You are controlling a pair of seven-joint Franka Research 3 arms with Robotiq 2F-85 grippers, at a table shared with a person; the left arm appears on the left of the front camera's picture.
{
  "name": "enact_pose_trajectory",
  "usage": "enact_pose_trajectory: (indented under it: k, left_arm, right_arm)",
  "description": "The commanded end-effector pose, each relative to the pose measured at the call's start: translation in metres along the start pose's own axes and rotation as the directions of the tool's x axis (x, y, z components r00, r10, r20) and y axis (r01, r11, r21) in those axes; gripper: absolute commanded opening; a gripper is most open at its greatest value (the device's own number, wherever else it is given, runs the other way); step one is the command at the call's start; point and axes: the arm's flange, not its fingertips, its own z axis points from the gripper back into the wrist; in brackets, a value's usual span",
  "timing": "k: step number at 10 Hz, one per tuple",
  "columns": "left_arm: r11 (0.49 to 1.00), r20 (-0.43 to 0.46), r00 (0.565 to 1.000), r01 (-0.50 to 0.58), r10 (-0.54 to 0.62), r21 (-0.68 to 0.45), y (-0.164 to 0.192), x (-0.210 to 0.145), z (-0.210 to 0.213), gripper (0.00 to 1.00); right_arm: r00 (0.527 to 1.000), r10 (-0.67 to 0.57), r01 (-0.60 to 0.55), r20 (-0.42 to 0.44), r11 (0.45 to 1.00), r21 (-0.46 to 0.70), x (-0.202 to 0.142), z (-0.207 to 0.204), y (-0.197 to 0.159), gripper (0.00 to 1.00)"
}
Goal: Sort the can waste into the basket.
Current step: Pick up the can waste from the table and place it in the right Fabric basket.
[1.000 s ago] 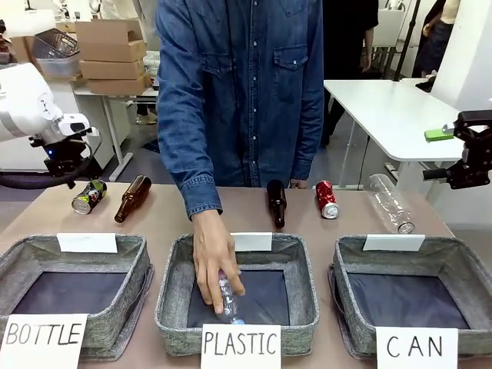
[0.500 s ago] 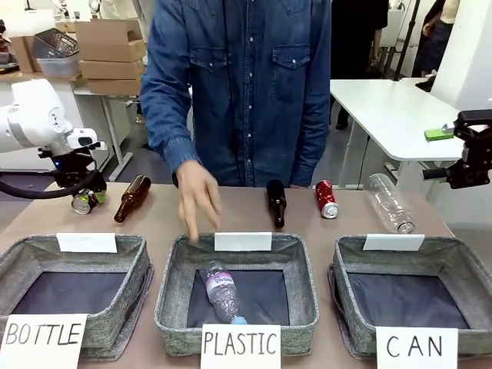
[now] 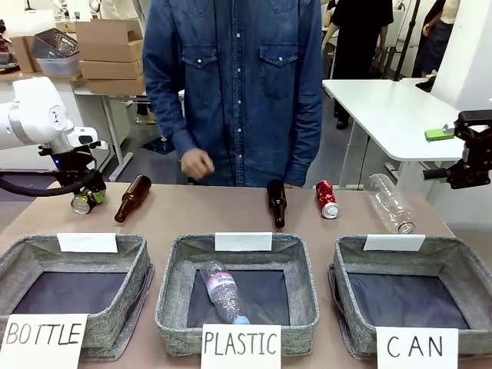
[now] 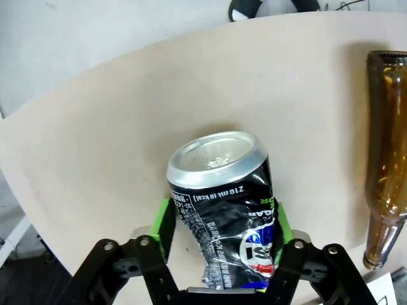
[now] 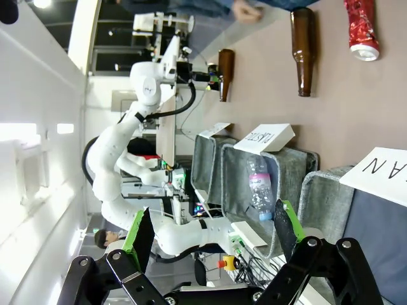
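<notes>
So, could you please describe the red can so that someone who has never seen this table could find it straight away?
On the table, along its far edge right of centre, three things lie side by side. The red can is the middle one, between a dark glass bottle and a clear plastic bottle; it alone is short, red and metal.

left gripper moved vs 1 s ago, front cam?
Yes. The left gripper has dropped beside the brown bottle, which lies where it did. Its pads now flank the dark can.
</notes>
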Motion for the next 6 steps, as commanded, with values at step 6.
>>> enact_pose_trajectory:
  k: [6]
  left_arm:
    - [1.0,0.02,1.0,-0.015,0.016,-0.012,0.0008,-0.0029,0.0108,0.03]
  right_arm:
    - [1.0,0.019,-0.019,0.008,1.0,0.022,0.0039,-0.0017,0.0018,1.0]
